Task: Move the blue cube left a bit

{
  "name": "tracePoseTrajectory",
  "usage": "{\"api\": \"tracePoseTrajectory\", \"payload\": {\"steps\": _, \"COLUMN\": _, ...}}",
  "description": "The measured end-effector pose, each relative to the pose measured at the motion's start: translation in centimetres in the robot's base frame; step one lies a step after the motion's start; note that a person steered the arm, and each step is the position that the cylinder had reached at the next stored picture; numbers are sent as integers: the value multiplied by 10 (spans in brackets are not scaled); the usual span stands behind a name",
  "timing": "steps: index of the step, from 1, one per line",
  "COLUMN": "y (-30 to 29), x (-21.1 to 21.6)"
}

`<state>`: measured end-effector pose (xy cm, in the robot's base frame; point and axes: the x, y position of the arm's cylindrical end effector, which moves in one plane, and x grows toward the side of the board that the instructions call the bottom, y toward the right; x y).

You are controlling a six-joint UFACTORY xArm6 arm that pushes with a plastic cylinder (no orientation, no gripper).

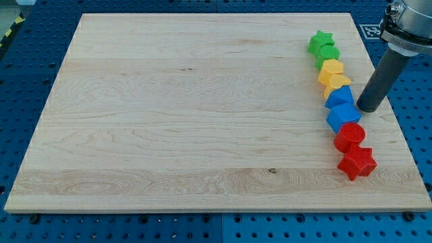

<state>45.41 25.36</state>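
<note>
The blocks stand in a curved column at the view's right on the wooden board (189, 115). From top to bottom: a green star (320, 42), a green block (327, 55), a yellow block (331, 69), a yellow block (336, 84), a blue triangular block, a blue cube (340, 96), a red cylinder (349, 136) and a red star (356, 163). My tip (369, 108) stands just right of the blue cube, a small gap away, with the dark rod rising to the view's upper right.
The board lies on a blue perforated table (27, 81). The board's right edge runs close to my tip. A black-and-white marker tag (370, 30) lies past the board's top right corner.
</note>
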Motion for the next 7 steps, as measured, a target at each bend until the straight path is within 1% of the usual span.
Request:
{"api": "tracePoseTrajectory", "payload": {"steps": 1, "y": 6, "x": 0}}
{"api": "tracePoseTrajectory", "payload": {"steps": 2, "y": 6, "x": -21}}
{"api": "tracePoseTrajectory", "payload": {"steps": 3, "y": 6, "x": -51}}
{"api": "tracePoseTrajectory", "payload": {"steps": 4, "y": 6, "x": -49}}
{"api": "tracePoseTrajectory", "payload": {"steps": 6, "y": 8, "x": 13}}
{"api": "tracePoseTrajectory", "payload": {"steps": 7, "y": -4, "x": 26}}
